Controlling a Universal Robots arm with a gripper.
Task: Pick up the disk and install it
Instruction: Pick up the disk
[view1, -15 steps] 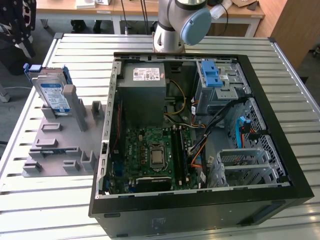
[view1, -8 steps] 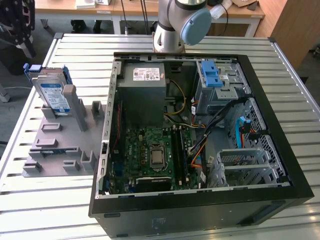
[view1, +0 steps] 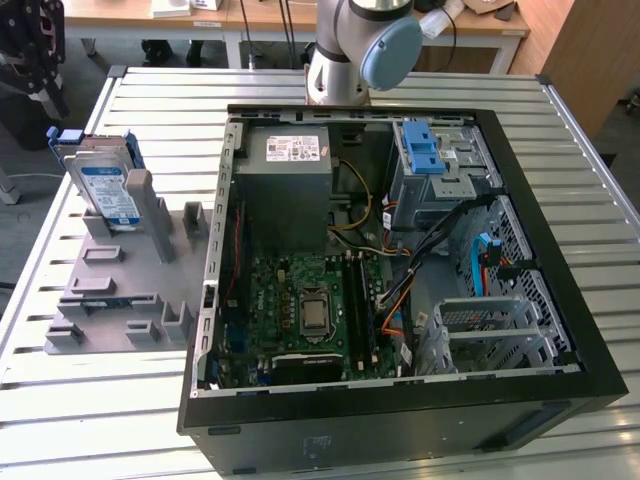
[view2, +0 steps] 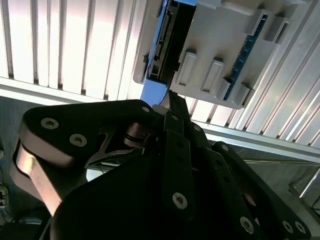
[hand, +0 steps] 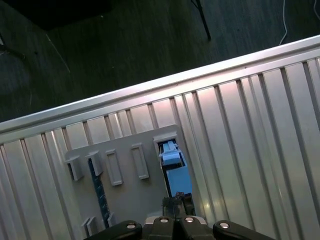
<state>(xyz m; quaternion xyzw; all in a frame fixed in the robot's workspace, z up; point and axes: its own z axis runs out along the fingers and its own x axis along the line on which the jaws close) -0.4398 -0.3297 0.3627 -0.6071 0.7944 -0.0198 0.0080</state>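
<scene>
The disk (view1: 108, 190), silver with a white-and-blue label and a blue bracket, stands on edge in a slot at the far end of the grey holder (view1: 120, 290), on the exterior view's left. My black gripper (view1: 35, 70) hangs beyond the table's edge, apart from the disk. In the first wrist view the gripper (hand: 177, 202) points at the disk's blue end (hand: 172, 160) in the holder (hand: 125, 190). In the second wrist view the gripper (view2: 172, 107) has its fingers drawn together with nothing between them, a short way off the disk (view2: 165, 45).
An open computer case (view1: 560, 200) lies on the slatted table (view1: 160, 90). Inside are a power supply box (view1: 290, 170), a motherboard (view1: 310, 310), a grey drive cage with a blue handle (view1: 430, 160) and a metal bay (view1: 490, 330). The arm's base (view1: 345, 60) stands behind the case.
</scene>
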